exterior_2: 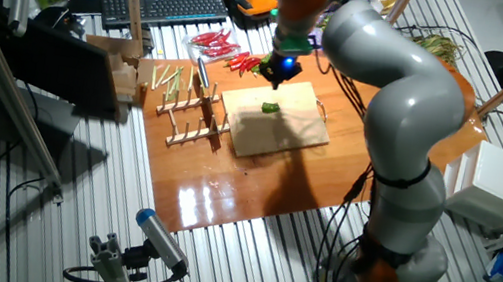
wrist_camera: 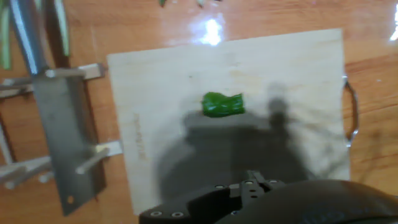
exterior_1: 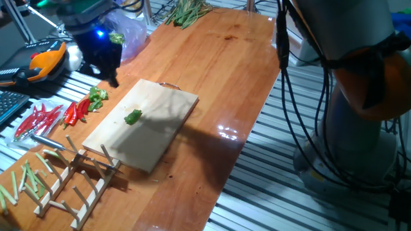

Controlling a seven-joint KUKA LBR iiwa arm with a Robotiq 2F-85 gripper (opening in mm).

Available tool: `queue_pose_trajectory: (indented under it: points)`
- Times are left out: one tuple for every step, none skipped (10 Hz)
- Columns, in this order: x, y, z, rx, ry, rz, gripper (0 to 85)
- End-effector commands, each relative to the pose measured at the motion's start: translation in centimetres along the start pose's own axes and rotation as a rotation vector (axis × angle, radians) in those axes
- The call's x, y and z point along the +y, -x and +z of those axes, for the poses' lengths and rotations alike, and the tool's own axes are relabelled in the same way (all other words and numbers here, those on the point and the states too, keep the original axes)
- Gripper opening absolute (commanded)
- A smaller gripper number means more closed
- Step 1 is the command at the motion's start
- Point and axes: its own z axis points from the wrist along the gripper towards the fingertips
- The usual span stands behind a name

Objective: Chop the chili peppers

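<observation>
A short cut piece of bright-green chili (exterior_1: 133, 117) lies near the middle of the pale wooden cutting board (exterior_1: 160, 138). It also shows in the other fixed view (exterior_2: 270, 109) and in the hand view (wrist_camera: 222, 104). My gripper (exterior_1: 113, 80) hangs above the board's far left corner, up and away from the chili, and holds nothing that I can see. In the other fixed view the gripper (exterior_2: 276, 79) is just behind the board (exterior_2: 283, 136). The hand view shows the closed fingers at the bottom edge, beside the dark hand housing.
A cleaver (wrist_camera: 62, 130) rests on a wooden rack (exterior_1: 74, 183) left of the board. Red chilies (exterior_1: 45, 117) and a mixed pepper pile (exterior_1: 94, 101) lie beside it. Pale stalk sticks (exterior_1: 26, 176) lie at front left. A plastic bag (exterior_1: 131, 35) and greens (exterior_1: 186, 11) sit behind.
</observation>
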Motion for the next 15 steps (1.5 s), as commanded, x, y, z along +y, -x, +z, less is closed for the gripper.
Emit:
queue_pose_trajectory:
  points:
    - [1.36, -0.09, 0.00, 0.000, -0.001, 0.002, 0.0]
    - [1.35, -0.07, 0.00, 0.000, -0.003, 0.003, 0.0]
    - [1.35, -0.07, 0.01, 0.003, -0.003, 0.005, 0.0]
    - [1.35, -0.08, 0.00, 0.006, -0.003, 0.005, 0.0]
    - [1.35, -0.11, -0.04, 0.006, -0.003, 0.005, 0.0]
    - [1.30, -0.13, -0.09, 0.006, -0.001, 0.006, 0.0]
    - [1.23, -0.15, -0.14, 0.000, -0.004, 0.010, 0.0]
    - [1.23, -0.15, -0.14, -0.008, -0.008, 0.021, 0.0]
    - [1.23, -0.15, -0.14, 0.001, -0.035, 0.012, 0.0]
    - [1.23, -0.15, -0.14, 0.013, -0.009, -0.033, 0.0]
    - [1.23, -0.15, -0.14, 0.020, 0.036, -0.060, 0.0]
    - [1.23, -0.15, -0.14, 0.005, 0.010, -0.110, 0.0]
    - [1.23, -0.15, -0.14, -0.023, -0.014, -0.152, 0.0]
    - [1.23, -0.15, -0.14, -0.074, -0.060, -0.158, 0.0]
    - [1.23, -0.15, -0.14, -0.017, 0.029, -0.155, 0.0]
